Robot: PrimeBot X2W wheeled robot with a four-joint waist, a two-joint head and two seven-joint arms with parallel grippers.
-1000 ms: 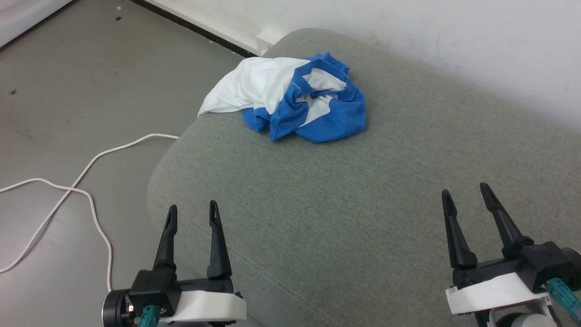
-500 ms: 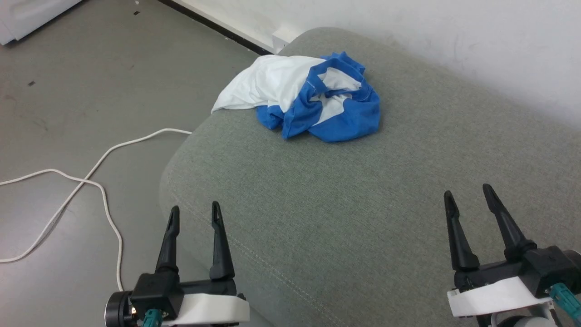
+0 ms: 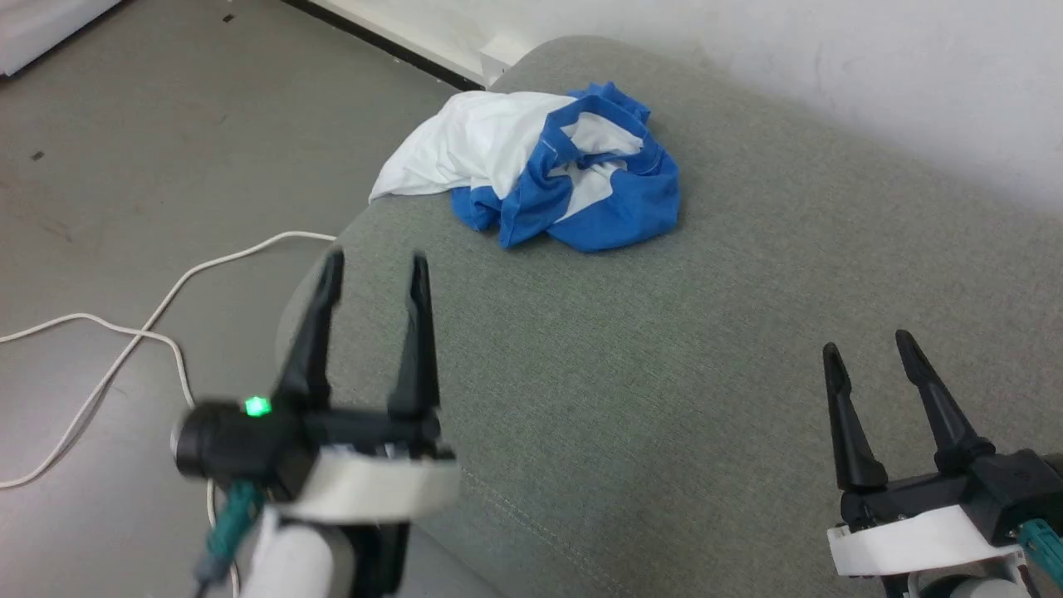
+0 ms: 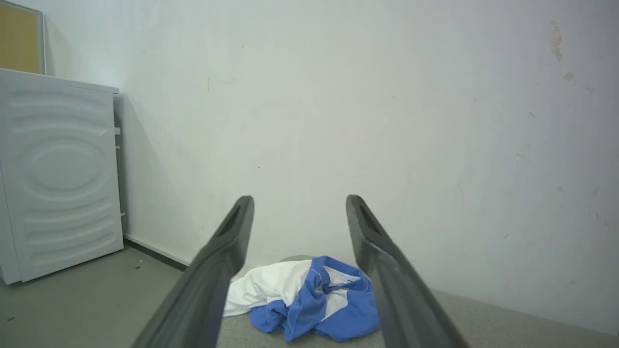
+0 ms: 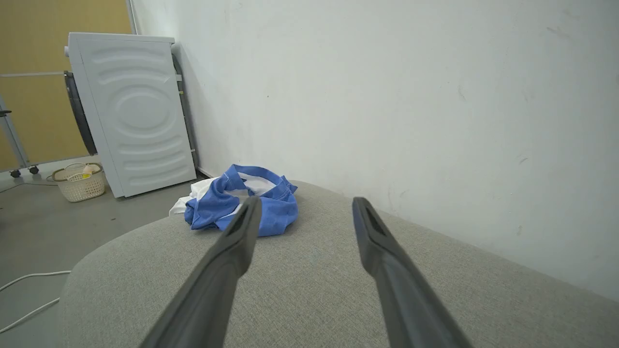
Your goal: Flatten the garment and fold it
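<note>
A pale wall (image 3: 830, 83) ran behind everything, meeting a grey floor (image 3: 124, 166) at a dark skirting line. A broad grey-green upholstered cushion (image 3: 664, 374) with rounded corners lay along the wall. A white appliance (image 5: 135, 111) with a ribbed side panel stood against the wall beyond the cushion's far end.

The garment (image 3: 540, 174) lay crumpled in a heap at the cushion's far left corner, close to the wall. Its long axis ran roughly left to right in the head view, at a slant to the cushion's end edge. The white body pointed to the robot's left, with its tip draped just over the cushion's edge. The bunched blue part sat at the right end of the heap. A blue-edged opening in the heap faced upward, showing white cloth inside; whether it was collar or sleeve could not be told.

The left gripper (image 3: 375, 262) hung above the cushion's near left edge, fingers spread wide, holding nothing and pointing toward the garment. The right gripper (image 3: 867, 345) hovered over the cushion's near right, fingers equally wide apart and empty, well apart from the garment.

A white cable (image 3: 166, 299) looped across the floor left of the cushion. A small woven basket (image 5: 80, 186) sat on the floor beside the appliance. A green light (image 3: 257, 406) glowed on the left gripper's dark base.
</note>
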